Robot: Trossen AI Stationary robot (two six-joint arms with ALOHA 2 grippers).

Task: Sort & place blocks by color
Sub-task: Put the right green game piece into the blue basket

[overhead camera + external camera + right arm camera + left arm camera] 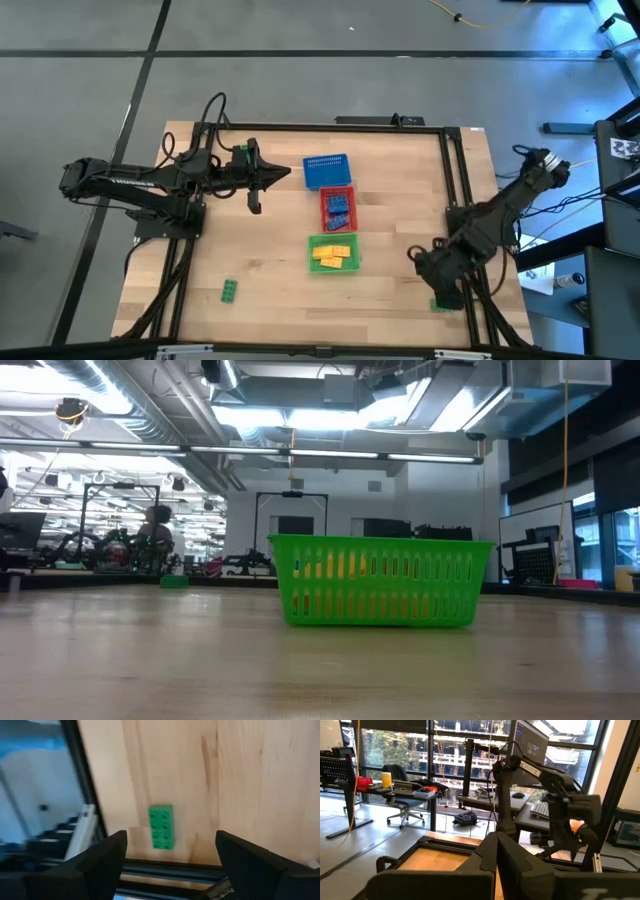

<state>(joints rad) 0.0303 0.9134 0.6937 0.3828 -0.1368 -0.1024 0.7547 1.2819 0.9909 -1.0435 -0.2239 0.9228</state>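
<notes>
One green block [161,826] lies flat on the table by the black rail at the near right corner, where it is partly hidden under my right arm [440,303]. My right gripper [171,841] hangs open above it, fingers pointing down, touching nothing. A second green block [230,290] lies near the front left. Blue blocks [338,205] sit in the red basket [324,212] and yellow blocks [332,256] in the green basket [312,252]. My left gripper [270,175] is shut and holds nothing, raised over the table's left part.
The blue basket [326,171], the red one and the green one stand in a row down the table's middle. In the low view the green basket [380,582] hides the others. A black frame rail [465,200] runs along the right edge.
</notes>
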